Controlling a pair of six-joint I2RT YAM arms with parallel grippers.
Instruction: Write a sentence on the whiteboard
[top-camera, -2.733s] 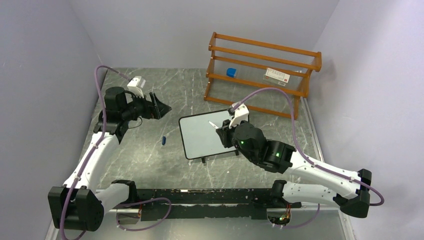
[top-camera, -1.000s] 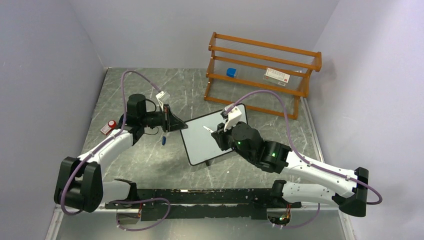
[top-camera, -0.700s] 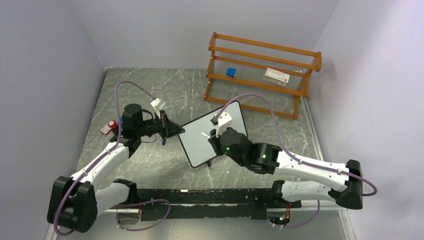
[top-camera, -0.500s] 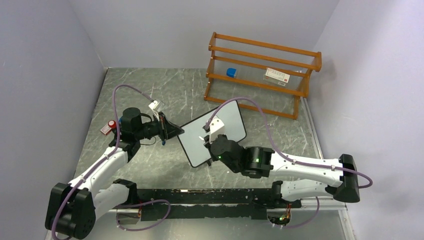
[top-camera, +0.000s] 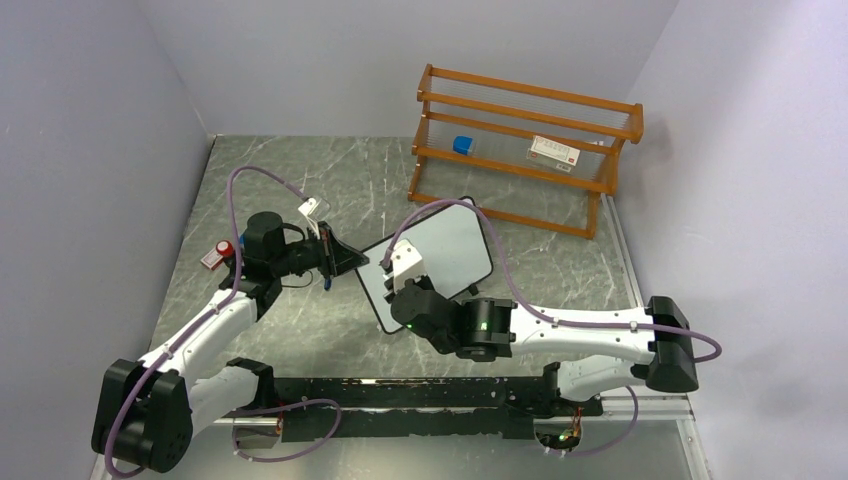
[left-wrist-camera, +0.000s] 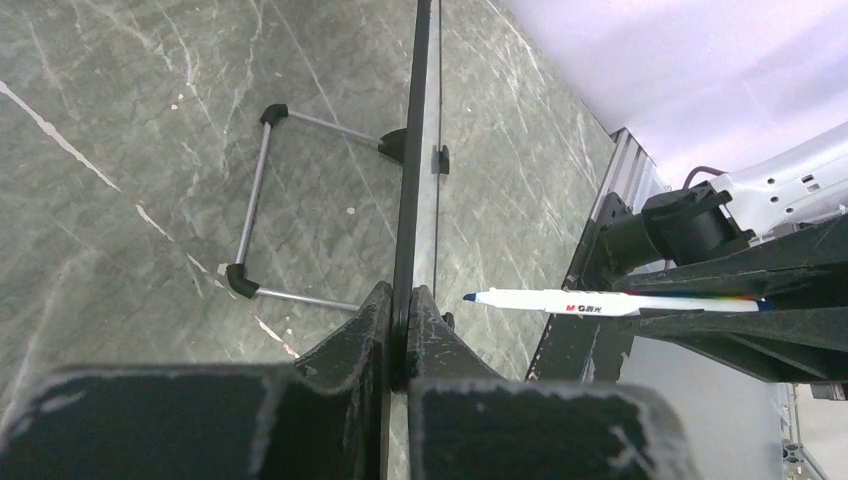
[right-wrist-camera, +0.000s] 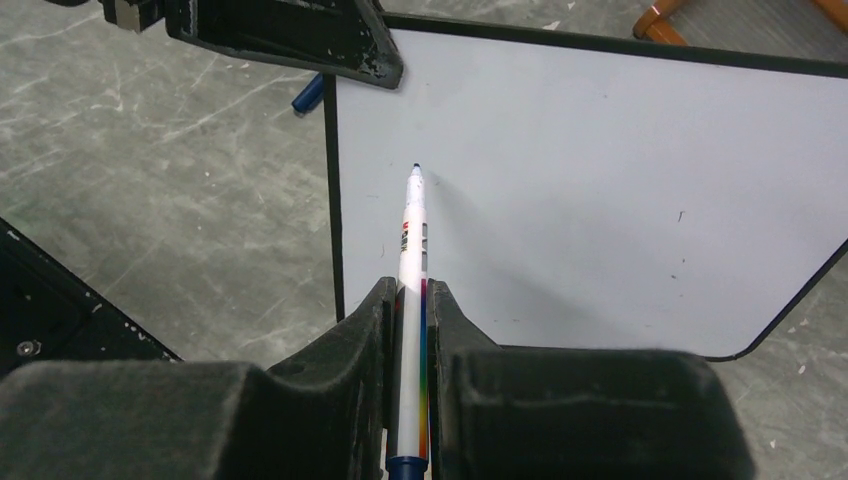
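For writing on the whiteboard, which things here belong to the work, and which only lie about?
In use: whiteboard, clamped at its edge by the left fingers; marker, held in the right fingers.
Lying about: orange rack, blue block and white box on it, blue cap, red-capped item.

- The left arm (top-camera: 205, 322) is stretched from the lower left of the top view toward the centre, with its wrist held level.
- The left gripper (top-camera: 350, 262) is clamped tight on the left edge of the whiteboard (top-camera: 450, 245).
- The right arm (top-camera: 590, 335) is laid low across the lower right and reaches leftward.
- The right gripper (top-camera: 390, 283) is closed around a marker (right-wrist-camera: 412, 235), which is pointed forward past the fingertips.
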